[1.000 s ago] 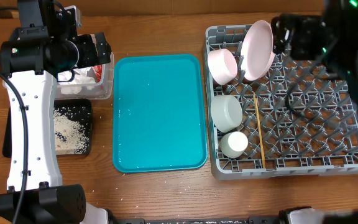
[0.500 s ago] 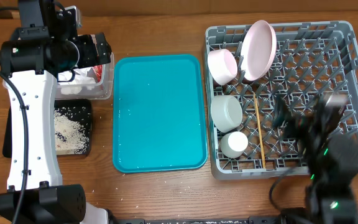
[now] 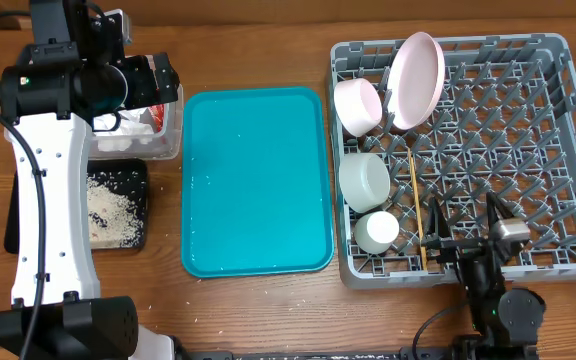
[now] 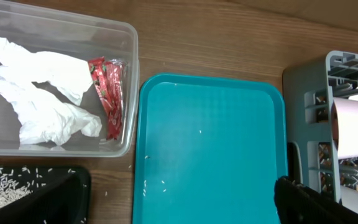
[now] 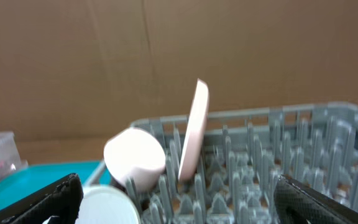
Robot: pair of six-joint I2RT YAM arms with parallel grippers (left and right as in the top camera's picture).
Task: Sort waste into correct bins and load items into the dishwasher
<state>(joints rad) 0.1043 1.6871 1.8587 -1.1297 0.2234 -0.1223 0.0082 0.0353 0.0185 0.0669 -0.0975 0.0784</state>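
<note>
The crumpled white napkin point(image 4: 42, 93) and the red-and-white wrapper point(image 4: 107, 93) lie in the clear tub point(image 4: 61, 25). Rice fills the black tray point(image 3: 118, 205). A few grains lie on the teal tray point(image 4: 160, 182). The grey rack point(image 3: 508, 130) holds the pink plate point(image 3: 415, 80) upright, the pink bowl point(image 3: 358, 105), the grey-green bowl point(image 3: 364, 180), the white cup point(image 3: 376, 232) and the chopsticks point(image 3: 416, 200). My left gripper point(image 3: 158, 82) hangs open and empty high over the table near the tub. My right gripper point(image 3: 465, 232) is open and empty at the rack's front edge.
The large teal tray point(image 3: 256, 180) lies between the bins and the rack. The right half of the rack holds only bare pegs. A brown cardboard wall point(image 5: 166, 50) stands behind the table. A few crumbs dot the wood near the front edge point(image 3: 268, 290).
My right arm swung from the back right, above the plate, across the rack down to its front edge. The left arm and all objects have not moved.
</note>
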